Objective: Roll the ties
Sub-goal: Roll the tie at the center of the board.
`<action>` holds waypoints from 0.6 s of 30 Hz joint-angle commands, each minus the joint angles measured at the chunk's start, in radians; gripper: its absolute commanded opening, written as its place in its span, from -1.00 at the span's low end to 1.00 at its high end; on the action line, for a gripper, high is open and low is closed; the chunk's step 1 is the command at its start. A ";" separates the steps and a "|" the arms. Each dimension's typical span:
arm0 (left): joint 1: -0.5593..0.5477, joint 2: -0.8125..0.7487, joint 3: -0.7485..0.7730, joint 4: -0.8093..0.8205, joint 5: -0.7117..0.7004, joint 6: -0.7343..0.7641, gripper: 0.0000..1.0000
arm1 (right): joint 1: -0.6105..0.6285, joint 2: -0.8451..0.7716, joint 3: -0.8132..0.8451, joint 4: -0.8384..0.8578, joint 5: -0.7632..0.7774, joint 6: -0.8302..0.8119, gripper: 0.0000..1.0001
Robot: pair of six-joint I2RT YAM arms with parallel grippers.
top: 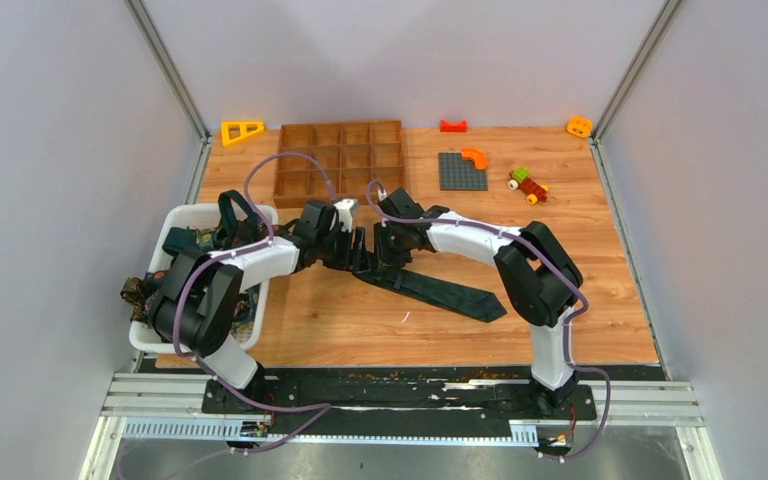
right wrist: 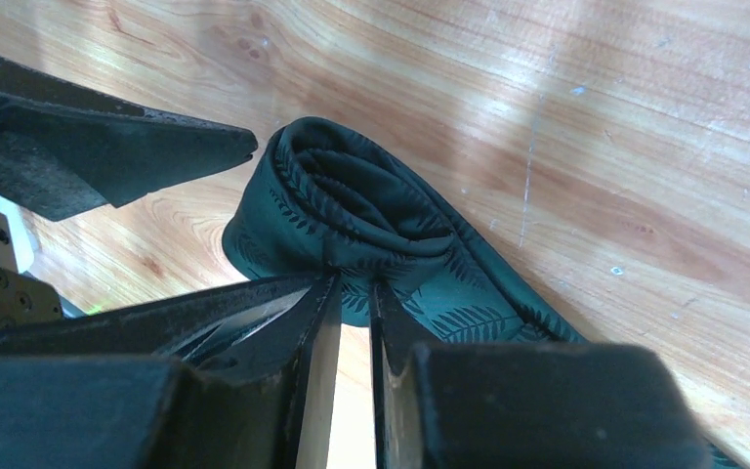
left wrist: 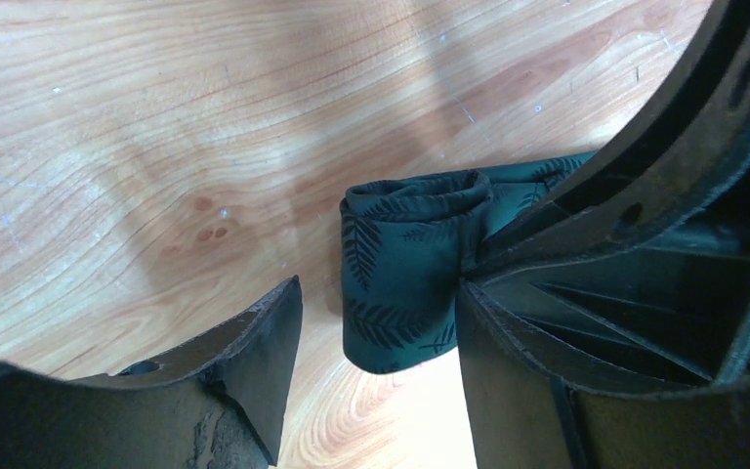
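Necktie, dark green fabric with a black leaf print [top: 450, 292], lies at the centre of the wooden worktop [top: 360, 335], where the two arms meet. Its broad pointed end lies flat, pointing towards the right arm's side. The other end is wound into a loose rolled end [right wrist: 347, 191]; the spiral of layers shows in the right wrist view.

Left gripper [left wrist: 379, 293]: fingers apart, the rolled end between them. The roll touches one finger; bare wood shows between it and the other. Not clamped.

Right gripper [right wrist: 354, 285]: fingers almost together, only a narrow slit between them. The tips are at the necktie just where the flat strip leaves the roll. Both grippers sit tip to tip, close beside each other.

White plastic bin [top: 210, 210] stands at the left edge of the worktop, partly covered by the left arm. A brown patterned tie [top: 138, 290] hangs over its outer rim; more dark fabric lies inside, too hidden to identify.

Far side of the worktop, well apart from the necktie:
- brown wooden compartment tray [top: 340, 127]
- yellow triangular frame [top: 241, 132]
- small red brick [top: 453, 126]
- grey studded baseplate [top: 455, 175] carrying an orange curved piece [top: 475, 156]
- small toy car of coloured bricks [top: 527, 184]
- orange block [top: 579, 126] in the far right corner
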 commanded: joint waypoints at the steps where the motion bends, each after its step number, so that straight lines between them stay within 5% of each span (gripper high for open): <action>1: 0.000 0.039 -0.009 0.066 0.040 0.013 0.29 | -0.007 0.013 -0.018 0.032 0.004 0.006 -0.64; 18: 0.000 0.098 -0.023 0.148 0.093 -0.030 -0.25 | -0.011 -0.007 -0.005 0.021 -0.006 -0.001 -0.64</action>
